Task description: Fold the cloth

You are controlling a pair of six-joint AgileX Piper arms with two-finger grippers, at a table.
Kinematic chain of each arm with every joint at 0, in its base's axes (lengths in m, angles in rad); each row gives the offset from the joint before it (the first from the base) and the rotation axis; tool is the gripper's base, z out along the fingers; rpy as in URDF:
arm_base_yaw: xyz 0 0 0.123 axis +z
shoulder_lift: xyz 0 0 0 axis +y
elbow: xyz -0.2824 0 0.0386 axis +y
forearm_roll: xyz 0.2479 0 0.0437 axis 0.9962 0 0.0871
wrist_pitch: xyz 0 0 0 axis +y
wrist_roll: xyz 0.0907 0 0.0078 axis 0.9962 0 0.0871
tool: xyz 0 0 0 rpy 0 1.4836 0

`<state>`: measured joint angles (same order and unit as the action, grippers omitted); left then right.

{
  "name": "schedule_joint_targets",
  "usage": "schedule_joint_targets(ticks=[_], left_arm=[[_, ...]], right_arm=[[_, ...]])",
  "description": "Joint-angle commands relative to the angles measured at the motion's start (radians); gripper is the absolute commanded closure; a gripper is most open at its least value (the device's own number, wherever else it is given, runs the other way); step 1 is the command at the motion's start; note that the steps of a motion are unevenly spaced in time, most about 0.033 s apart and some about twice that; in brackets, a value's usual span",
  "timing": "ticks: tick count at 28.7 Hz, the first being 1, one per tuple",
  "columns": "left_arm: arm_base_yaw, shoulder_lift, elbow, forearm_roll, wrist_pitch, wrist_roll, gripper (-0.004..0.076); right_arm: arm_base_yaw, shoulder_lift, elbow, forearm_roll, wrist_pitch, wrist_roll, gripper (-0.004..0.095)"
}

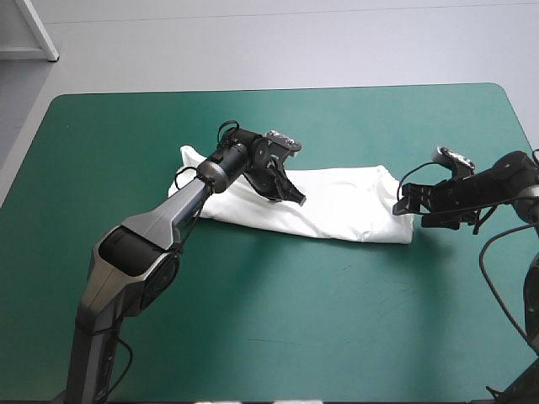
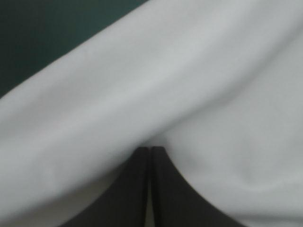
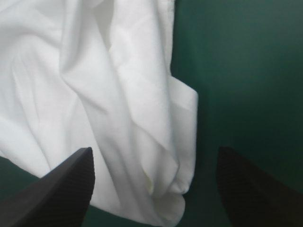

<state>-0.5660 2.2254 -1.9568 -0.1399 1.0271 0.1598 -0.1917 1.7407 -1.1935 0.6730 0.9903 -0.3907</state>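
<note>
Over on the left, the left gripper (image 1: 296,199) is almost fully closed on nothing just above the white T-shirt (image 1: 337,206), which is lying in a long folded band across the middle of the teal-green table (image 1: 253,337), while the right gripper (image 1: 408,206) is hovering wide open at the shirt's right-hand end, holding nothing.

High cam: above-behind, looks forward-down, whole table (image 1: 253,337). Left wrist cam: very close, T-shirt (image 2: 199,85) just ahead of left gripper (image 2: 150,149). Right wrist cam: near, T-shirt end under right gripper (image 3: 155,150). All share T-shirt.
</note>
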Motion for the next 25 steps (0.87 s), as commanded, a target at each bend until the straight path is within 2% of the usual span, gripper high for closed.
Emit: schedule_joint_targets(ticks=[1, 6, 10, 13, 16, 21, 22, 25], left_arm=[[-0.026, -0.025, -0.013, -0.040, -0.031, -0.013, 0.0703], [-0.026, -0.025, -0.013, -0.042, -0.033, -0.013, 0.0704], [-0.026, -0.025, -0.013, -0.004, -0.033, -0.013, 0.0704], [-0.026, -0.025, -0.013, 0.009, -0.032, -0.013, 0.0704], [-0.026, -0.025, -0.013, 0.013, -0.032, -0.013, 0.0704], [-0.026, -0.025, -0.013, 0.020, -0.032, -0.013, 0.0704], [-0.026, -0.025, -0.013, 0.023, -0.033, -0.013, 0.0704], [-0.026, -0.025, -0.013, 0.043, -0.031, -0.013, 0.0704]], right_arm=[[-0.003, 0.005, -0.020, 0.056, 0.029, -0.014, 0.0237], [0.014, 0.046, -0.020, 0.105, 0.051, -0.035, 0.0237], [0.078, 0.048, -0.020, 0.104, 0.036, -0.039, 0.0238], [0.132, 0.048, -0.020, 0.104, 0.002, -0.039, 0.0288], [0.170, 0.048, -0.020, 0.104, -0.055, -0.025, 0.0445], [0.183, 0.044, -0.022, 0.121, -0.087, -0.016, 0.0887], [0.183, 0.042, -0.024, 0.124, -0.087, -0.016, 0.0921], [0.183, 0.008, -0.036, 0.128, -0.082, -0.016, 0.0923]])
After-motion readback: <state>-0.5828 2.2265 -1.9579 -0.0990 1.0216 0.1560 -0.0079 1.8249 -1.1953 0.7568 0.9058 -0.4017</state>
